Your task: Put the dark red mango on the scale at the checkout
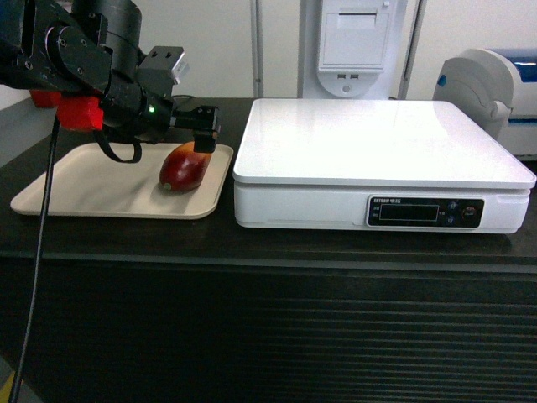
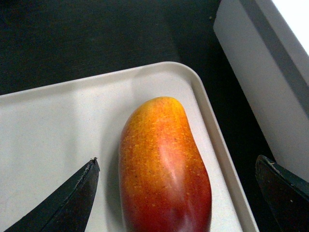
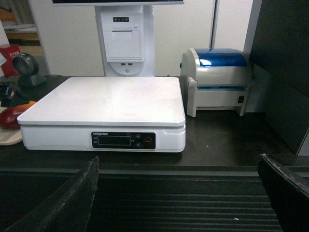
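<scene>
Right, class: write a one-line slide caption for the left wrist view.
Open left gripper poised around the dark red mango on the beige tray.

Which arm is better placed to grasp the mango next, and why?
Left. Its end effector hangs open right over the dark red mango on the beige tray. The right end effector sits back, facing the scale.

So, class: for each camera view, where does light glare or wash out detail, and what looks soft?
Head view: the white box-shaped scale has a platter nearly blown out. Left wrist view: a highlight streaks the glossy red-orange mango; the scale corner burns white, and the left gripper fingertips blur. Right wrist view: the scale's white platter washes out.
</scene>
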Controlling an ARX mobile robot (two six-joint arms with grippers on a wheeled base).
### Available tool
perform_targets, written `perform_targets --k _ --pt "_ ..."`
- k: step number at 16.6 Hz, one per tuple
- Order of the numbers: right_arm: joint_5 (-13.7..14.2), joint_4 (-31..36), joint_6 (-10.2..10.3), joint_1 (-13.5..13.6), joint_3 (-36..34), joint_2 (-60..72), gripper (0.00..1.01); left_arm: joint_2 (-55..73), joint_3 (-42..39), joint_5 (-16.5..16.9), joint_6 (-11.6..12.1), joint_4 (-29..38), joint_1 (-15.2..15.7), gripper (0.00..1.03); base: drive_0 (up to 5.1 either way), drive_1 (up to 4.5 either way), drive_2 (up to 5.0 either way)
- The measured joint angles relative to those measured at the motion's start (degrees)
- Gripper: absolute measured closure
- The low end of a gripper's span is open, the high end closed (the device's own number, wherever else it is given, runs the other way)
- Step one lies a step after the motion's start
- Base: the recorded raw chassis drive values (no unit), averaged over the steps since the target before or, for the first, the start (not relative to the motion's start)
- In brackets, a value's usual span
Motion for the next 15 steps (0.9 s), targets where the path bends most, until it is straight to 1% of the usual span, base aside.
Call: perform_targets --k 2,4,5,9,10,12,13,14,15 --pt "0.0 0.0 0.0 0.0 0.0 0.0 0.03 1.9 4.0 -0.1 0.8 -2.9 0.3 0.05 0.0 0.0 0.0" --pt "0.0 0.0 0.0 0.0 0.0 0.0 0.03 3.3 7.3 1.4 1.8 -7.7 0.7 0.05 0.0 0.0 0.0" --pt "0.0 0.0 0.0 0.0 0.0 0.0 0.03 4.1 8.2 1.5 1.9 -10.8 0.6 0.05 0.0 0.0 0.0" --pt "0.0 0.0 0.0 0.0 0.0 0.0 0.03 5.6 8.4 1.0 2.6 -13.6 0.0 0.05 0.0 0.0 0.0" --pt "0.0 0.0 0.0 0.0 0.0 0.0 0.03 5.6 8.4 0.5 3.4 -13.4 -0.1 0.1 0.0 0.0 0.0" --pt "0.0 0.0 0.0 0.0 0.0 0.0 0.03 5.6 8.1 0.2 3.5 -12.5 -0.1 0.31 0.0 0.0 0.0" --pt "0.0 0.0 0.0 0.0 0.0 0.0 0.03 5.3 7.3 0.2 3.6 -11.7 -0.1 0.4 0.0 0.0 0.0" --pt "0.0 0.0 0.0 0.0 0.0 0.0 0.03 4.5 6.3 0.1 3.8 -11.5 -0.1 0.43 0.0 0.0 0.0" --pt "0.0 0.0 0.0 0.0 0.0 0.0 0.03 3.6 5.1 -0.1 4.4 -11.5 -0.1 0.44 0.0 0.0 0.0"
